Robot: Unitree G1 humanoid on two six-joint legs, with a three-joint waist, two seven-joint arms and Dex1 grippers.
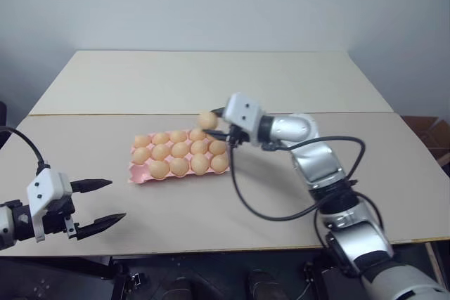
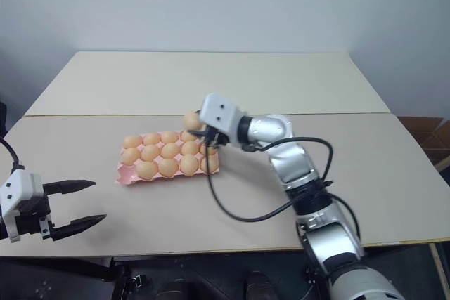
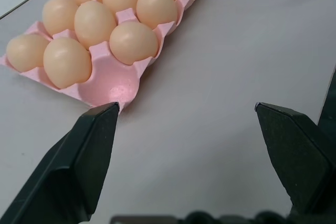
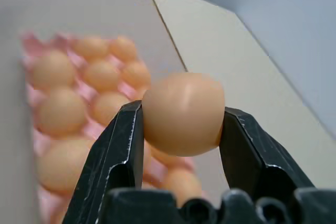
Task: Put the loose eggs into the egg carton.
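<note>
A flat pale-pink moulded egg carton lies on the beige table, its cups filled with small smooth tan-orange eggs. From the head views the right gripper hangs over the carton's far right corner with one more tan-orange egg at its tip. The right wrist view shows what those views leave vague: the two black fingers clamp that egg on both sides, clear above the blurred carton beneath. The left gripper hovers near the table's front left edge, well apart from the carton, fingers spread wide and holding nothing. Its wrist view shows one bare cup (the carton corner nearest that gripper), visible from the head too.
</note>
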